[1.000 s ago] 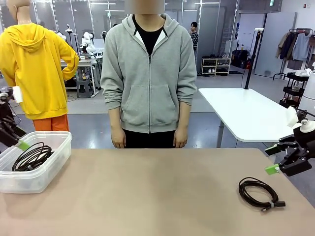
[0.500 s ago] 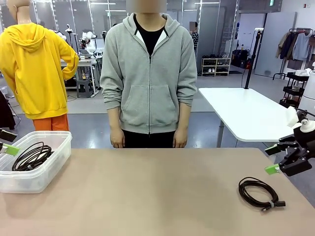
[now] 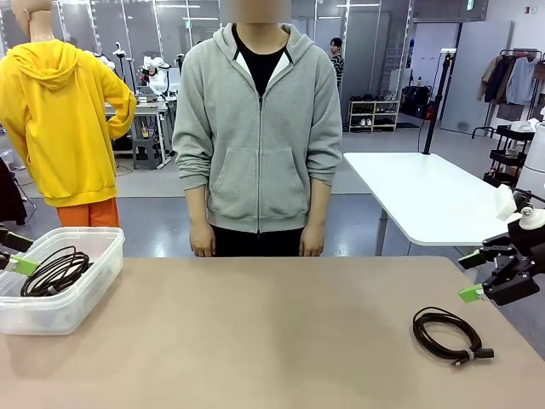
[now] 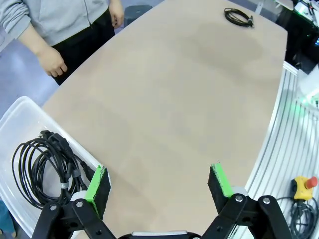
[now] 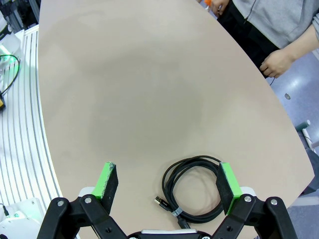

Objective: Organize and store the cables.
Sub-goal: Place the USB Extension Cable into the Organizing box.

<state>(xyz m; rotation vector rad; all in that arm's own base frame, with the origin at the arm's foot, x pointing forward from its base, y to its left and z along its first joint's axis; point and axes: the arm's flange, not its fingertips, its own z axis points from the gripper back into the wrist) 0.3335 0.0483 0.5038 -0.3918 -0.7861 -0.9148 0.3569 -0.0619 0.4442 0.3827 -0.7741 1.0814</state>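
The right gripper [image 3: 473,274] hangs just off the table's [image 3: 272,332] right edge with its jaws spread wide and nothing between the green pads [image 5: 108,181]. From its own wrist view the gripper [image 5: 168,185] looks down at a slant on a loose coiled cable [image 5: 192,192] lying flat on the tabletop [image 5: 149,99], touching neither finger. That coiled cable [image 3: 449,335] sits near the table's right front corner, a roughly round loop with its plug ends and a light tie at the near side of the ring, toward the robot.

The left gripper [image 4: 159,181] is wide open too, holding nothing, hovering by the table's left edge beside a clear plastic bin [image 3: 64,307]. One green fingertip [image 3: 23,265] pokes in over the bin's left rim. Inside the bin [image 4: 15,119] lie the stored cables [image 4: 42,167], black loops bundled together; I cannot tell how many.

A person [image 3: 258,128] in a grey hoodie stands at the far side, hands [image 3: 204,240] down at the table's edge.
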